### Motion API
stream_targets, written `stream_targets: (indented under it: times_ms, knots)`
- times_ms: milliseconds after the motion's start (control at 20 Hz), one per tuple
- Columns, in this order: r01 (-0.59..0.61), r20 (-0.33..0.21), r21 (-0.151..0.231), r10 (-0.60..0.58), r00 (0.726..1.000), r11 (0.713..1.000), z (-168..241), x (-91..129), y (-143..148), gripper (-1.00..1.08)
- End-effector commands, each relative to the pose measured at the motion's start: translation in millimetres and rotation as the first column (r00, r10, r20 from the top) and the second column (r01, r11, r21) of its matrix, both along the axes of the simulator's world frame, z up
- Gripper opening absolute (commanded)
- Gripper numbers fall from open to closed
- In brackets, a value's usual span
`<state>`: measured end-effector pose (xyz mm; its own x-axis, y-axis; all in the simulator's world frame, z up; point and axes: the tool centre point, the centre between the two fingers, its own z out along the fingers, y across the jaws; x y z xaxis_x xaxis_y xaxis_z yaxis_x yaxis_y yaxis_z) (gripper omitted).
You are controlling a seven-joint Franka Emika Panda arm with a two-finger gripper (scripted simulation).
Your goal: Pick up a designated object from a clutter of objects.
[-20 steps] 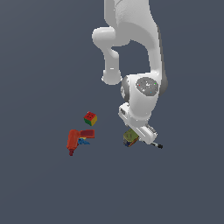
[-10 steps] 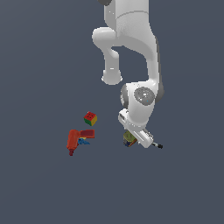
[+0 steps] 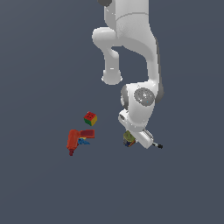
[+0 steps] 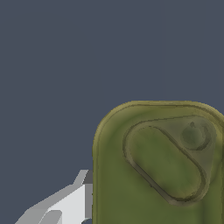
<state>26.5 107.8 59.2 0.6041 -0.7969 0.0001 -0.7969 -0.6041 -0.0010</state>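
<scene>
The designated object, a small boxy can [image 3: 127, 139] with an olive-green top and a blue label, stands right under my hand in the exterior view. In the wrist view its olive top [image 4: 162, 170] fills much of the picture, very close. My gripper [image 3: 130, 139] is down around the can. One grey finger [image 4: 65, 203] shows beside the can's side and its tip disappears behind the can's top edge. The other finger is out of view, so the gap between the fingers cannot be judged. Most of the rest of the clutter of objects lies toward the exterior view's left.
A red-green-yellow cube [image 3: 90, 118] and a red toy drill [image 3: 74, 141] with a small blue piece beside it lie to the exterior view's left of the can. A thin dark-tipped pen end [image 3: 157, 145] pokes out from under my hand on the exterior view's right.
My hand has come down onto the can, most of the drop happening in the first half second. The can, cube and drill have stayed where they were.
</scene>
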Motion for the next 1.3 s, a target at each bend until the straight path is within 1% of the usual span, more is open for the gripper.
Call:
stream_targets:
  times_ms: [0,350,650,950,1250]
  knots:
    - [0.0,-0.001,-0.001,0.0,1.0,1.0,-0.7,-0.2,-0.5,-1.0]
    - [0.0,0.0,0.0,0.0,1.0,1.0,5.8,-0.7,-4.1,-1.0]
    - [0.0,0.0,0.0,0.0,1.0,1.0,28.7,-3.3,-19.7,-1.0]
    - [0.0,0.0,0.001,0.0,1.0,1.0,70.4,-7.8,-48.1,-1.0]
    - [0.0,0.0,0.002,0.0,1.0,1.0,128.7,-13.8,-87.3,-1.0]
